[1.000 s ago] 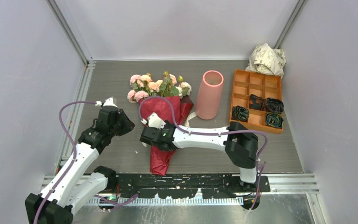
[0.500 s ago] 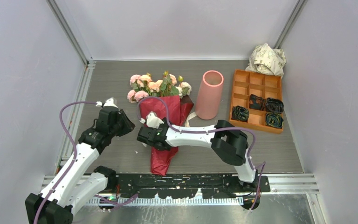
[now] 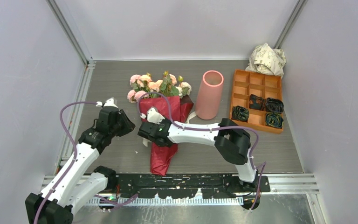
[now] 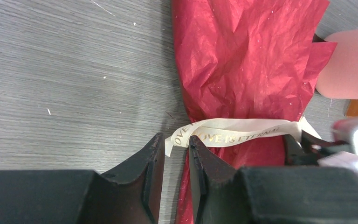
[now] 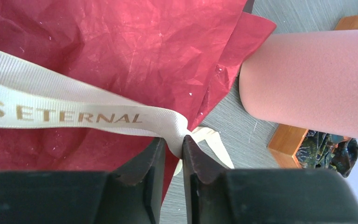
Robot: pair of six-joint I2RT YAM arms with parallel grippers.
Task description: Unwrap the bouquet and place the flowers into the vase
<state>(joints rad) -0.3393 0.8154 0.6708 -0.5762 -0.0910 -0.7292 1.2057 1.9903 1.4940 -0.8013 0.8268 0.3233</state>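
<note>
Grey tbl [image 3: 112,79] w/ bouquet [image 3: 182,111], vase [image 3: 209,95], orange tray [image 3: 244,88], paper ball [image 3: 266,59].

Robot test cell in a laboratory. Plain pale wall panels [image 3: 18,70] set in aluminium posts [image 3: 70,32] enclose the grey table [image 3: 116,79] ahead of my right pincer [image 5: 173,142] and on both its sides. Behind it, a black perforated mounting rail [image 3: 191,179] runs along the table's edge.

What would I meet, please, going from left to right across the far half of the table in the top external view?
flowers → vase → orange tray
</note>
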